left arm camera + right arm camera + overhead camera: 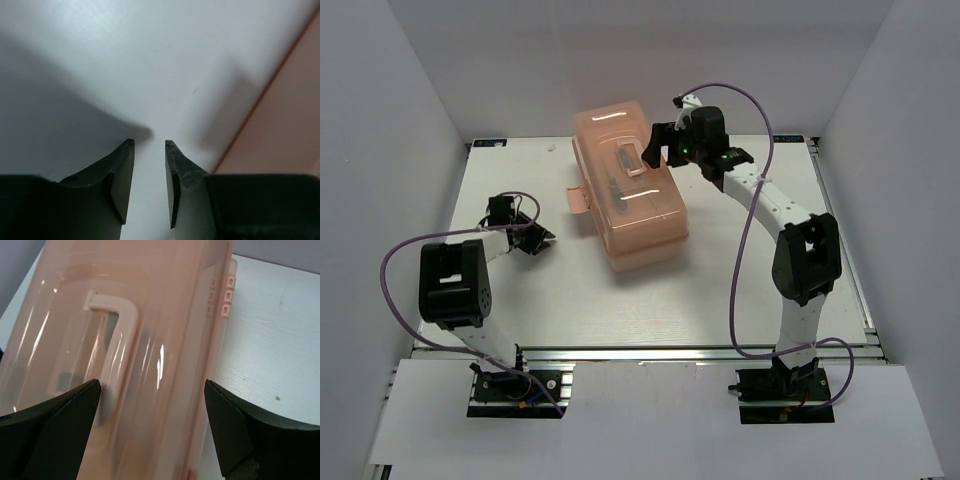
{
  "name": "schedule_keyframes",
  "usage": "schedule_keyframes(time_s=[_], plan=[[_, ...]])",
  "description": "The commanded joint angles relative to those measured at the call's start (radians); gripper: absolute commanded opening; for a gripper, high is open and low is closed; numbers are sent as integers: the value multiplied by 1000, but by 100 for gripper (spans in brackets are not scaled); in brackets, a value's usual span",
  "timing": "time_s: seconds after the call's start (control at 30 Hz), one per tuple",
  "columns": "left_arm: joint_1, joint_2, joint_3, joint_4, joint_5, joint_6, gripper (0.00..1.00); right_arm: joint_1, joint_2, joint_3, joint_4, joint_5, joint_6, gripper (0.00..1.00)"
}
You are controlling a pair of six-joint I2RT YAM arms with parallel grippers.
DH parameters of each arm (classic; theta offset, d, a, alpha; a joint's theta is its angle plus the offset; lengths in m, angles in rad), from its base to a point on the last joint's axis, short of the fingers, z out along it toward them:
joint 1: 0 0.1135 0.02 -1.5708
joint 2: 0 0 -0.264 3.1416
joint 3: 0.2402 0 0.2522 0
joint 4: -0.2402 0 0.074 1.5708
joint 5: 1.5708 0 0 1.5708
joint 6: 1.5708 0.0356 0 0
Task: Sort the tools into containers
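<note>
The white table (620,300) fills most of the top view, walled in by pale panels. The salmon-pink toolbox (640,215) stands slightly above the middle of the frame, set at an angle with its lid closed. Through the clear lid, dark slim shapes (612,185) show inside, too blurred to name. No screwdriver lies in plain sight on the table.

The right arm reaches from the lower right up to the box's upper end. The right gripper (655,150) is over the lid there. In the right wrist view its fingers (60,425) are spread wide, holding nothing. They straddle the lid, with the left fingertip just beside the moulded lid handle (122,330); I cannot tell whether they touch. The left gripper (545,240) sits low at centre left, near the box's left side but apart from it. In the left wrist view its fingers (120,175) are parted with only bare table between them.

A latch tab (580,198) juts from the box's left side. Small dark labels (485,143) at the table's far corners are too small to read.
</note>
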Motion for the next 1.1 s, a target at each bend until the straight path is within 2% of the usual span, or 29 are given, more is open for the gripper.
schedule_keyframes(time_s=[0.0,0.3,0.5,0.7,0.93,1.03,1.07], plan=[[-4,68,82,124,128,13,41,7,25,84,25,1,35,89],[-59,191,230,233,284,13,40,23,74,60,-1,-42,37,88],[-152,254,316,299,329,-13,39,23,58,-18,-27,-82,14,78],[-175,199,233,466,356,-87,36,25,36,-46,-40,-121,-3,69],[-174,174,190,531,362,-131,36,31,39,-48,-52,-126,-26,69],[-166,232,161,652,431,-218,37,33,38,-54,-53,-132,-26,69],[-165,254,141,764,460,-290,37,33,36,-58,-53,-132,-26,69]])
